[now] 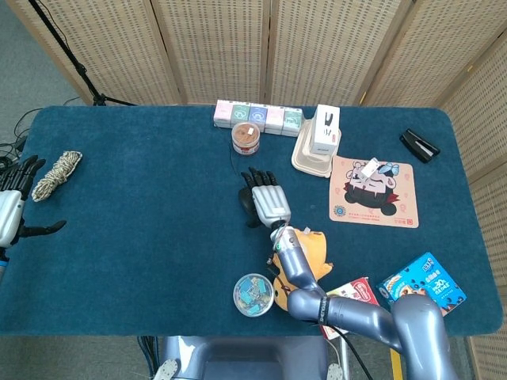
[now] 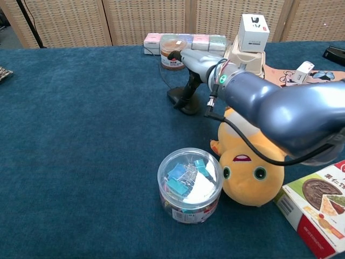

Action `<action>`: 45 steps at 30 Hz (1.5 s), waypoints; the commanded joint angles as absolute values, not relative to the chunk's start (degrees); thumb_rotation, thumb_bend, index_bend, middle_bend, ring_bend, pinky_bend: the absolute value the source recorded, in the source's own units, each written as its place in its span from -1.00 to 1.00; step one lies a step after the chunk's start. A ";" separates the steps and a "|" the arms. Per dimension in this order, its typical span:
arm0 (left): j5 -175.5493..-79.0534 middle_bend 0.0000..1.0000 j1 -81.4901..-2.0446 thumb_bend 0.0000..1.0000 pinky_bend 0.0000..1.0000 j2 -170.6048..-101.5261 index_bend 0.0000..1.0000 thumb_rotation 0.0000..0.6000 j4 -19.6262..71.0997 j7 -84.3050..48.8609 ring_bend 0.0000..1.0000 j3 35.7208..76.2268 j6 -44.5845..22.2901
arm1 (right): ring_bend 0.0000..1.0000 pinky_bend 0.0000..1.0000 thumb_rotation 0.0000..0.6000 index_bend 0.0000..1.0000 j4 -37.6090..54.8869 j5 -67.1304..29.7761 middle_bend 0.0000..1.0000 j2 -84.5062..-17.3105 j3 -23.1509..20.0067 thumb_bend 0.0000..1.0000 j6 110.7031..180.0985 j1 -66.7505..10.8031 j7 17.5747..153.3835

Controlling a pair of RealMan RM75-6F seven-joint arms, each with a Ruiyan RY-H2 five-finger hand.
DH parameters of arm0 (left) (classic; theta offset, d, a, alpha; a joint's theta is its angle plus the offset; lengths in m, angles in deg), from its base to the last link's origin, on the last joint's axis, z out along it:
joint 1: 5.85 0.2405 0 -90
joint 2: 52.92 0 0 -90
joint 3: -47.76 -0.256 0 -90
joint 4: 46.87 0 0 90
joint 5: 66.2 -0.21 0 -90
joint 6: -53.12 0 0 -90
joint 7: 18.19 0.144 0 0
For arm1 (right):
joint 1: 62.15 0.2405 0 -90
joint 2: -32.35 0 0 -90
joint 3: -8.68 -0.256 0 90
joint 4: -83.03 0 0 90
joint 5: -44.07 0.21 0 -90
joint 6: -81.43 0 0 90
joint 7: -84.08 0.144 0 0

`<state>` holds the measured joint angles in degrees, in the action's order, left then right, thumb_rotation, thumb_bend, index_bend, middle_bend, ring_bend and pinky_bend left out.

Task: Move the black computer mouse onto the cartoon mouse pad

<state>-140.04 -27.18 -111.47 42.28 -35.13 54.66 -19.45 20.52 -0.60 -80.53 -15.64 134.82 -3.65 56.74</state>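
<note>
The black computer mouse (image 1: 245, 203) lies mid-table, its cable running back toward a brown jar. My right hand (image 1: 268, 199) is spread over it and hides only its right part in the head view. In the chest view, dark fingers (image 2: 188, 91) of that hand (image 2: 193, 69) reach down onto the mouse (image 2: 176, 97); I see no closed grip. The cartoon mouse pad (image 1: 372, 194) lies to the right with a small white item (image 1: 369, 168) on it. The chest view shows only its far part (image 2: 323, 78). My left hand (image 1: 12, 212) hovers at the table's left edge, holding nothing.
A yellow plush toy (image 1: 305, 257) and a clear tub of clips (image 1: 253, 294) lie in front of the mouse. The brown jar (image 1: 246, 139), pastel boxes (image 1: 257, 116) and a white box on a beige container (image 1: 321, 138) stand behind. Snack boxes (image 1: 420, 286), stapler (image 1: 419, 145), rope (image 1: 57, 174).
</note>
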 commanded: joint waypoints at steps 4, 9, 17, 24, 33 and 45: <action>-140.39 -1.00 -26.88 -1.00 -1.00 -111.33 -1.00 1.00 41.82 -36.67 -1.00 55.29 -18.81 | -1.00 -1.00 1.00 -1.00 27.93 -1.82 -1.00 -85.38 -16.18 -1.00 132.67 -0.71 59.50; -140.91 -1.00 -26.58 -1.00 -1.00 -111.19 -1.00 1.00 41.69 -37.52 -1.00 55.55 -18.54 | -1.00 -1.00 1.00 -1.00 33.50 -3.30 -1.00 -87.98 -16.19 -1.00 131.55 0.30 61.82; -141.67 -1.00 -26.21 -1.00 -1.00 -111.20 -1.00 1.00 41.36 -38.87 -1.00 56.05 -18.09 | -1.00 -1.00 1.00 -1.00 43.02 -6.68 -1.00 -91.43 -15.59 -1.00 130.98 0.96 64.86; -142.46 -1.00 -26.02 -1.00 -1.00 -111.29 -1.00 1.00 41.02 -39.32 -1.00 56.23 -18.07 | -1.00 -1.00 1.00 -1.00 46.96 -7.44 -1.00 -92.18 -16.05 -1.00 131.22 0.86 64.13; -142.60 -1.00 -25.93 -1.00 -1.00 -111.46 -1.00 1.00 41.38 -38.28 -1.00 56.39 -17.62 | -0.92 -0.52 1.00 -0.88 45.73 -5.83 -0.92 -90.51 -18.30 -1.00 131.05 -0.56 62.92; -142.40 -1.00 -25.60 -1.00 -1.00 -111.43 -1.00 1.00 41.49 -38.14 -1.00 56.86 -17.49 | -0.57 -0.29 1.00 -0.60 44.71 -2.48 -0.58 -89.90 -21.40 -0.94 125.66 -0.29 65.59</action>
